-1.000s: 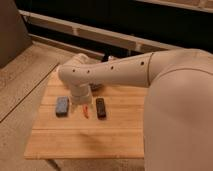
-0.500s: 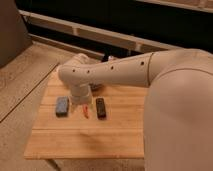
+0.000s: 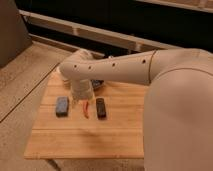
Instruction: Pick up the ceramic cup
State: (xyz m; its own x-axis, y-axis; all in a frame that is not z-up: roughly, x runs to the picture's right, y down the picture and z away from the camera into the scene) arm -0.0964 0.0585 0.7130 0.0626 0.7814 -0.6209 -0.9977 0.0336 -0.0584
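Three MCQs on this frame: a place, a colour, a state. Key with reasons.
1. Where is the gripper? A) over the floor B) above the wooden table, just behind the red item C) beyond the table's front edge
2. Colour of the leftmost block? A) yellow B) white C) blue-grey
3. The dark bar is: A) lying flat B) standing on end C) lifted
Key: 1B, the arm end hangs there; 2C, it reads blue-grey; 3A, it rests flat on the wood.

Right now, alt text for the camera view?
Robot arm reaches across a wooden table, its hand well above it near the back left. Before it lie a blue-grey block, a red item and a dark bar; a dark bowl peeks out behind.
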